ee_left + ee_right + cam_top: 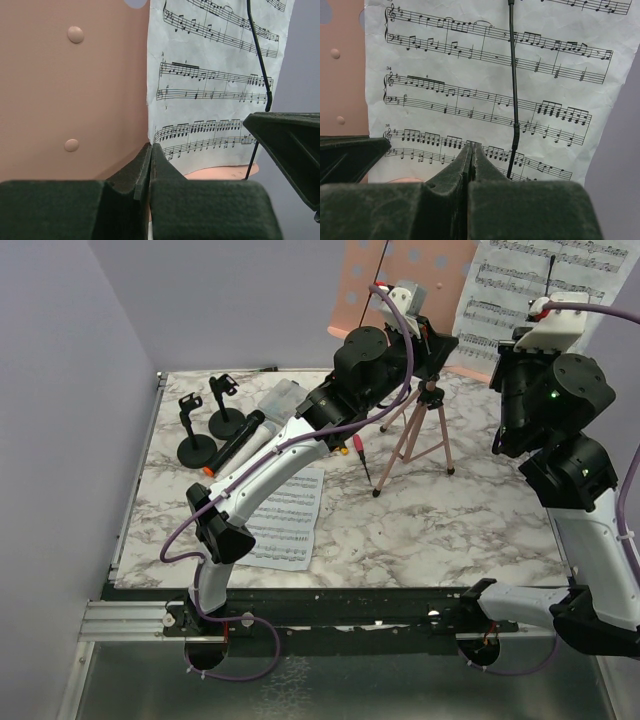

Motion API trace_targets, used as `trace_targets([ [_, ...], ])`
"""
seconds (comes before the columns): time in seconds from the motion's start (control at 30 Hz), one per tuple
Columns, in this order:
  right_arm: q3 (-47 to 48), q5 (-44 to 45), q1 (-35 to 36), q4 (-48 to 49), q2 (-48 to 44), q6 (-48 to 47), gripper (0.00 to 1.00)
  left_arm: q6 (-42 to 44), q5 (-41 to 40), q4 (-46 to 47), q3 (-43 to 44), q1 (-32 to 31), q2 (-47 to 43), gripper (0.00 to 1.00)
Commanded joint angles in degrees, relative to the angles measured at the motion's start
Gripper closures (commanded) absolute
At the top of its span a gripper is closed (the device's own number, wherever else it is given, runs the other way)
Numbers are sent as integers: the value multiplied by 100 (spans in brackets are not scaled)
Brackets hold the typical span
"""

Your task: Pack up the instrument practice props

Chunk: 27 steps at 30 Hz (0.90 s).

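The sheet-music page (pixel 470 65) leans on the pink stand (pixel 65 90) at the far right of the desk (pixel 450 530), under a thin black retaining wire (pixel 514 100). The left hand (pixel 150 152) and right hand (pixel 471 150) are both closed, with nothing visible between their fingers. The paper looks light, limp, creased and easily torn. A free lower corner seems the best hold, so the page can slide out from under the wire.

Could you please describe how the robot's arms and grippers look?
The left arm and right arm have white links, bulky black joints and purple cables. A green light glows on the right. The left gripper and right gripper have dark, textured, tapered fingers.
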Motion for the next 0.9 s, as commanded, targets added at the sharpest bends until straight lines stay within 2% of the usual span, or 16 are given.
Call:
trace_targets([
  [0.0,-130,-156,24,240,-194,-51,100,118,-71,142,145,-34,-71,100],
  [0.27,-524,-12,23,808,-637,-191,99,418,-529,140,-141,-34,-377,100],
  [0.87,-420,-222,22,387,-874,330,99,669,-977,146,-678,-36,-838,100],
])
